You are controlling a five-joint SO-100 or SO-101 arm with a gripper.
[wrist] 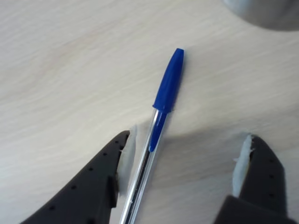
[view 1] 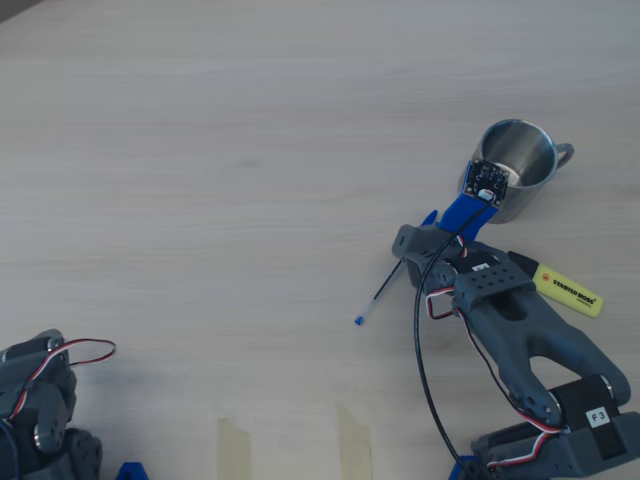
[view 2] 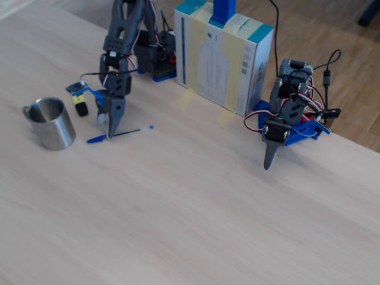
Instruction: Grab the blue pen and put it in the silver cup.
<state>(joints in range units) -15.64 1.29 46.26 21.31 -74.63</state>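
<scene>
The blue pen [wrist: 169, 83] lies flat on the wooden table, its capped end toward the silver cup [wrist: 266, 10]. My gripper [wrist: 187, 142] is open and straddles the clear barrel, which runs close beside the left finger [wrist: 100, 186]; the right finger [wrist: 257, 175] stands well apart. In the overhead view the pen [view 1: 380, 292] sticks out to the lower left from under the arm, and the silver cup [view 1: 515, 160] stands upright just beyond the wrist. In the fixed view the gripper [view 2: 108, 132] points down at the pen [view 2: 122, 133], right of the cup [view 2: 52, 123].
A yellow highlighter [view 1: 568, 288] lies beside the arm, partly under it. A second arm [view 2: 285, 122] stands idle at the table's edge, and a cardboard box [view 2: 222, 53] stands between the two bases. Two tape strips [view 1: 235, 445] are stuck to the table.
</scene>
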